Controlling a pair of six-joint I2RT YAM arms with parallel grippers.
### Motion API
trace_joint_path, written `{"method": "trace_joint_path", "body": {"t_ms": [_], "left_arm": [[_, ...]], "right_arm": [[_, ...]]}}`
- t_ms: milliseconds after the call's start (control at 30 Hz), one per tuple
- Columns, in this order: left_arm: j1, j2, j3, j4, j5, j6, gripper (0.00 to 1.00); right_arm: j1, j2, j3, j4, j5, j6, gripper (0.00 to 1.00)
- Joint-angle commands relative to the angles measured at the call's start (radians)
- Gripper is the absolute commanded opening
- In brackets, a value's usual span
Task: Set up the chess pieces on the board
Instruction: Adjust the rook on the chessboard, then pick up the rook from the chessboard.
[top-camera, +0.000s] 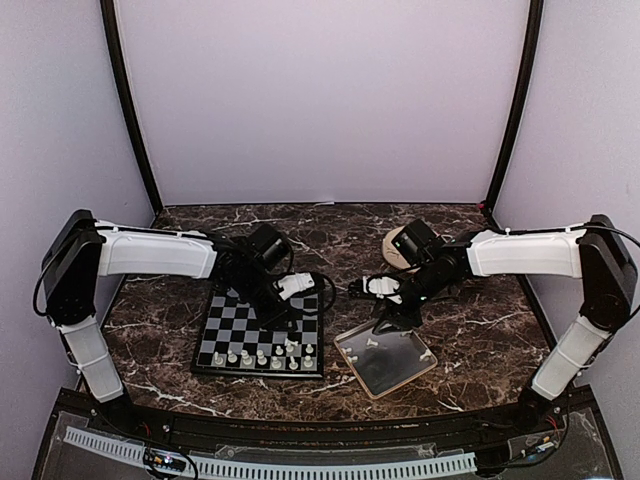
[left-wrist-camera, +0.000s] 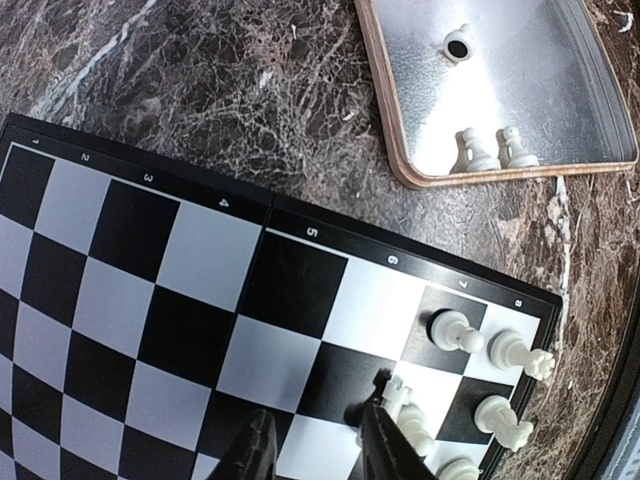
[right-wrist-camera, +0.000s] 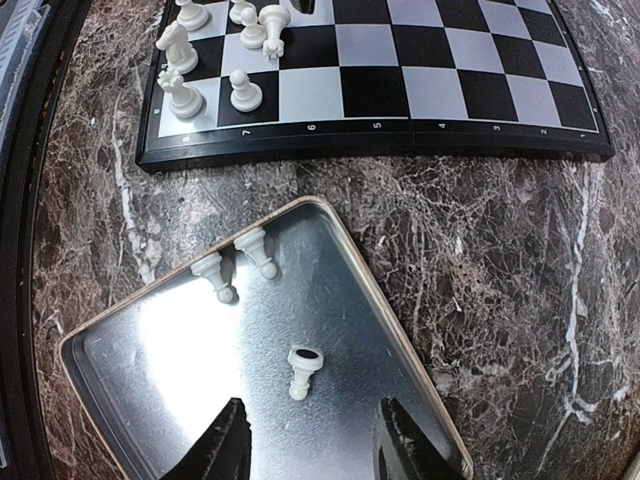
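**Toppled piece lies just ahead of the right gripper's parted fingers**

The right gripper (right-wrist-camera: 312, 412) is held low over the tray (right-wrist-camera: 140, 370), right of the board (right-wrist-camera: 375, 140), with its fingers spread and nothing grasped. A toppled chess piece (right-wrist-camera: 300, 373) is seen on the tray floor just beyond the fingertips, centred on the gap. Its long axis runs along the reach, with the hollow base turned away, so the closing line would cross its stem. Two more pieces (right-wrist-camera: 215, 275) lie toward the tray's left edge. The left gripper (left-wrist-camera: 318, 412) is placed over the board's near right squares, fingers parted around nothing, with a standing piece (left-wrist-camera: 397, 392) just beside one finger. The right arm is judged nearer.
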Motion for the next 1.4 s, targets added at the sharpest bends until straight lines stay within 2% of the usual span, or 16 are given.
{"method": "trace_joint_path", "body": {"t_ms": [0, 1367], "left_arm": [[-0.002, 0.011, 0.015, -0.044, 0.028, 0.032, 0.32], [-0.018, -0.001, -0.045, -0.072, 0.033, 0.028, 0.3]], "right_arm": [[-0.003, -0.023, -0.008, 0.022, -0.02, 0.016, 0.43], [-0.003, -0.001, -0.004, 0.014, -0.034, 0.011, 0.42]]}}
